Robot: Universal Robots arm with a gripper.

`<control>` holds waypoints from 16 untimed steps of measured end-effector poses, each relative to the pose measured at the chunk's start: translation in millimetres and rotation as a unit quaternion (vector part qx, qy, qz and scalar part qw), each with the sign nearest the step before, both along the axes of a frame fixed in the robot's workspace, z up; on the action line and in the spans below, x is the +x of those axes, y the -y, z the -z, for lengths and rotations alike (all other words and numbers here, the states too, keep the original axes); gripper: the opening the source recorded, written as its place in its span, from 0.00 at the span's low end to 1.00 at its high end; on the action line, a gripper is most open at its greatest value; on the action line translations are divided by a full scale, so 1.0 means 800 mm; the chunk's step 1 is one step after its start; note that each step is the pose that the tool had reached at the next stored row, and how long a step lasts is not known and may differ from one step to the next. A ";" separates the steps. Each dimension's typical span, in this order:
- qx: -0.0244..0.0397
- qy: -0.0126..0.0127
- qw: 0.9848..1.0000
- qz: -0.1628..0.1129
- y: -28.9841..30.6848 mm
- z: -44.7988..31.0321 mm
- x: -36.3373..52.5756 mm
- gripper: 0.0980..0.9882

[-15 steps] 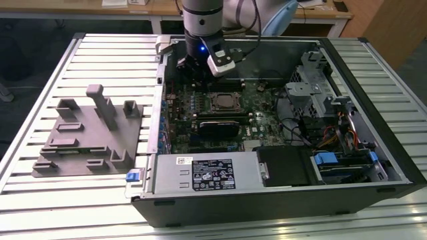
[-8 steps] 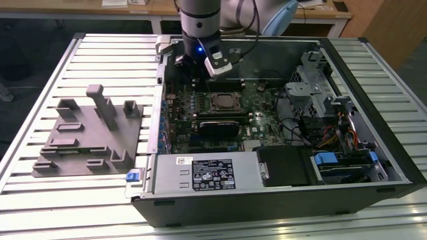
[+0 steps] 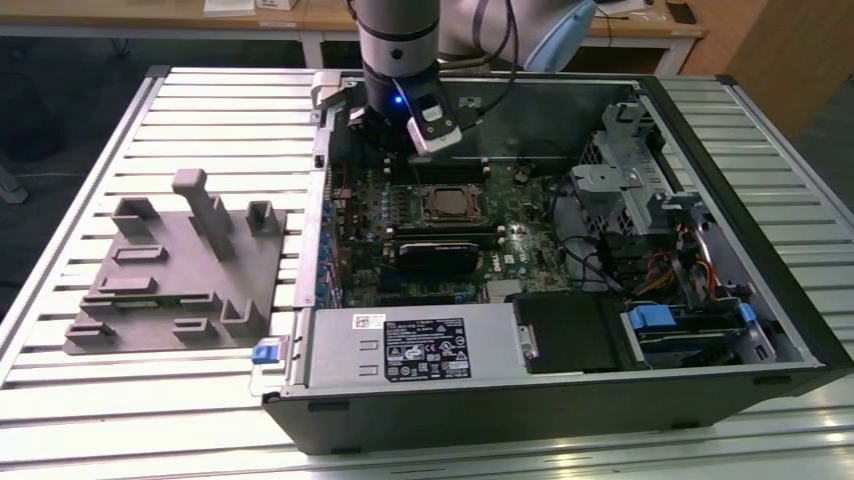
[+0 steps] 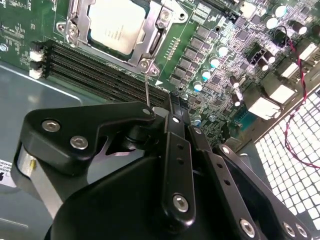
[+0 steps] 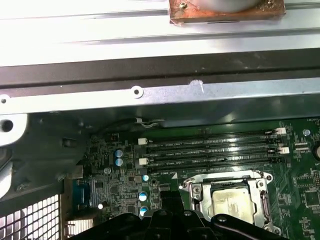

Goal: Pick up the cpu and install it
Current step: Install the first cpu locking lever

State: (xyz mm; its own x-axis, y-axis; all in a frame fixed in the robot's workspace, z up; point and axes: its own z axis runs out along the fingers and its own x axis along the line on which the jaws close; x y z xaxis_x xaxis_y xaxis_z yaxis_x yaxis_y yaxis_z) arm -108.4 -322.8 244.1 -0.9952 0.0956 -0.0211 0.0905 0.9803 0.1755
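The cpu [image 4: 112, 25], a pale silvery square chip, lies flat inside the metal-framed socket [image 4: 150, 30] on the green motherboard; it also shows in the first wrist view as the cpu [image 5: 230, 206]. In the exterior view the socket [image 3: 442, 203] sits mid-board inside the open computer case. My gripper [image 4: 172, 97] hovers just beside the socket, over the memory slots, shut, with nothing seen between its black fingers. A thin metal lever [image 4: 146, 87] runs from the socket's corner toward the fingertips. The gripper [image 3: 400, 150] hangs over the board's far part in the exterior view.
A grey plastic fixture [image 3: 180, 270] with upright posts stands on the slatted table at the exterior view's left. Inside the case [image 3: 694, 120] are a power supply [image 3: 414, 345], drive cage [image 3: 627, 160], cables and a black card [image 3: 434, 255]. Memory slots [image 5: 210, 150] lie beside the socket.
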 end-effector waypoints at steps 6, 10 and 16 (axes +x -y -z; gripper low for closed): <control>0.006 0.000 1.000 0.000 0.0001 0.0008 0.000 0.01; 0.019 0.000 1.000 -0.001 0.0001 0.0029 -0.001 0.01; 0.046 0.000 0.999 -0.003 0.0001 0.0045 -0.002 0.01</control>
